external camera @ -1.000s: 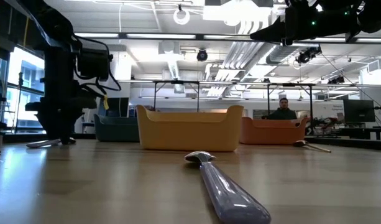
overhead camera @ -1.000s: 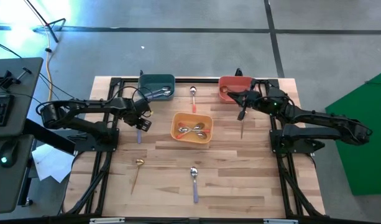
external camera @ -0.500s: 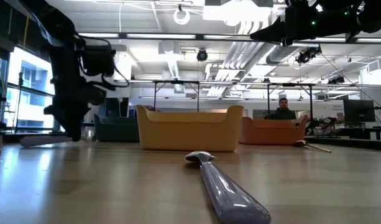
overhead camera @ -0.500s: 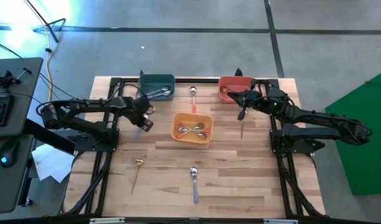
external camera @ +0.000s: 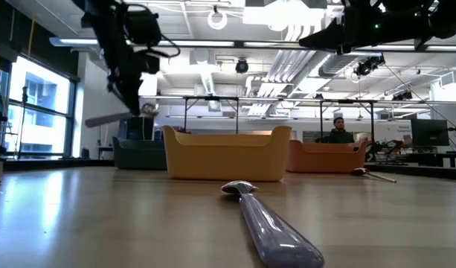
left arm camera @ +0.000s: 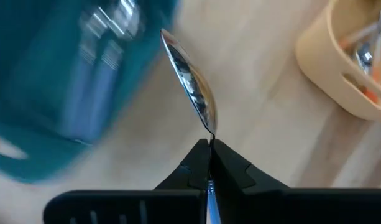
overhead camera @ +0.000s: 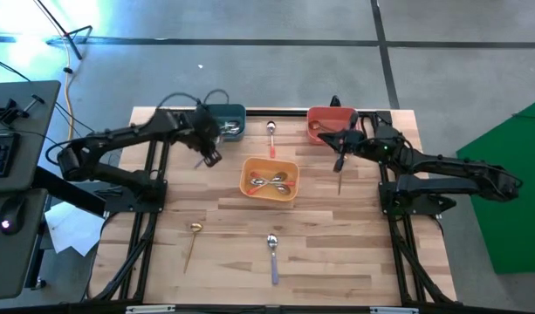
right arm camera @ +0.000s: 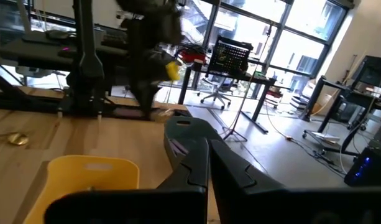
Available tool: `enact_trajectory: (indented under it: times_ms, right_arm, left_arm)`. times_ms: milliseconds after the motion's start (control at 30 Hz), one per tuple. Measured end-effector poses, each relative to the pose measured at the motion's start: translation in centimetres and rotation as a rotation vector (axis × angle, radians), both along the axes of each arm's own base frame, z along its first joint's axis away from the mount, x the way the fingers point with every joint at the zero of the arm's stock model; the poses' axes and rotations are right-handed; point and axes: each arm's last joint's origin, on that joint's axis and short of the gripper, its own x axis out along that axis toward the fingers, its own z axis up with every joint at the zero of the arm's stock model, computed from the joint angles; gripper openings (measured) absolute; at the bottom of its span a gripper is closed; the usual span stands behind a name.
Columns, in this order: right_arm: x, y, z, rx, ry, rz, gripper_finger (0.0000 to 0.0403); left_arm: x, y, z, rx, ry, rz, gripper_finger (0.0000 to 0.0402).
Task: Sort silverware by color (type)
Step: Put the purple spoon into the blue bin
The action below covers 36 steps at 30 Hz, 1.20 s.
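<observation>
My left gripper (overhead camera: 209, 155) hangs above the table beside the teal bin (overhead camera: 216, 114) and is shut on a spoon with a shiny silver head (left arm camera: 191, 93). The teal bin holds lavender-handled spoons (overhead camera: 230, 130), and the yellow-orange bin (overhead camera: 246, 171) holds spoons (overhead camera: 270, 182). An orange-red-handled spoon (overhead camera: 271, 139) lies between the bins. A gold spoon (overhead camera: 192, 242) and a lavender-handled spoon (overhead camera: 273, 255) lie nearer the front. My right gripper (overhead camera: 339, 161) is shut on nothing, raised in front of the red bin (overhead camera: 330, 114), over a thin gold spoon (overhead camera: 340, 180). My left gripper pinches the spoon's neck (left arm camera: 210, 133), just behind the head, between its two fingertips. The head sticks out ahead of the fingers, and the lavender-blue handle shows on their other side. In the low view the spoon (external camera: 108, 119) is lifted clear and lies nearly level below the down-slanting fingers.
The three bins stand along the table's far half, the yellow-orange one in the middle. Dark arm frames run along the left and right edges. A person sits in the room beyond the table (external camera: 339, 131).
My left gripper has shut on a spoon lying at the table's left. It has lifted the spoon clear and carried it up and toward the far edge, next to the teal bin. My right arm has kept still.
</observation>
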Motion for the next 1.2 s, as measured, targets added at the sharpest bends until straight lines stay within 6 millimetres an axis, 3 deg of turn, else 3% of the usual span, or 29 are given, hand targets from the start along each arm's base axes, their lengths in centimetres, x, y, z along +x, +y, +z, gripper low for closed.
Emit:
enact_trajectory:
  times_ms: [167, 300, 467, 667, 867, 1200]
  right_arm:
    - [0.1, 0.3, 0.0, -0.001, 0.0, 0.02, 0.0]
    - [0.2, 0.7, 0.0, 0.0, 0.001, 0.037, 0.0]
    - [0.4, 1.1, 0.0, -0.001, 0.002, 0.061, 0.0]
    - [0.4, 1.3, 0.0, -0.017, 0.01, 0.072, 0.0]
    - [0.4, 1.3, -0.1, -0.021, 0.012, 0.072, 0.0]
    - [0.4, 1.3, -0.1, -0.022, 0.013, 0.072, 0.0]
  left_arm:
    - [0.4, 3.1, 3.6, 0.105, 0.021, -0.076, 0.0]
    - [1.7, 6.3, 4.4, 0.163, 0.048, -0.147, 0.0]
    - [4.4, 9.7, 2.7, 0.17, 0.143, -0.305, 0.0]
    - [5.8, 11.6, -1.2, 0.108, 0.237, -0.482, 0.0]
    - [5.3, 13.7, -4.1, 0.058, 0.292, -0.537, 0.0]
    - [4.4, 15.6, -5.5, 0.036, 0.237, -0.56, 0.0]
